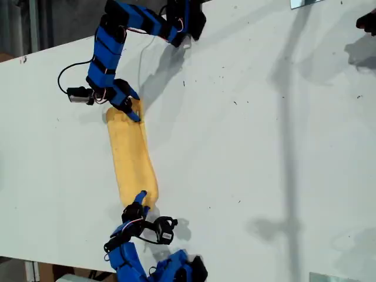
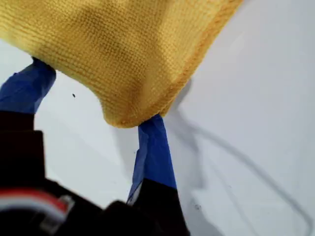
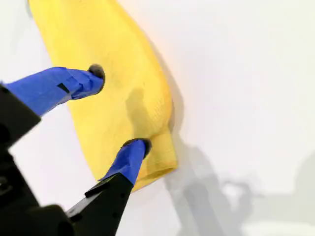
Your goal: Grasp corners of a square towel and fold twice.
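One yellow towel [image 1: 131, 154] lies folded into a long narrow strip on the white surface [image 1: 264, 147], stretched between both arms in the exterior view. My first gripper [image 2: 93, 96] is spread wide under a raised rounded end. My second gripper [image 3: 120, 108] hovers wide apart over the other end, one fingertip [image 3: 138, 146] near its corner [image 3: 165, 162].

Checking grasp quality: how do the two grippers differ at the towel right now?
My first gripper's fingertips are hidden behind a towel corner, so its jaws cannot be read; my second gripper's fingertips show, spread apart over the towel. The first is at the towel's end nearer the exterior view's top, the second at the bottom end. Both have blue fingers.
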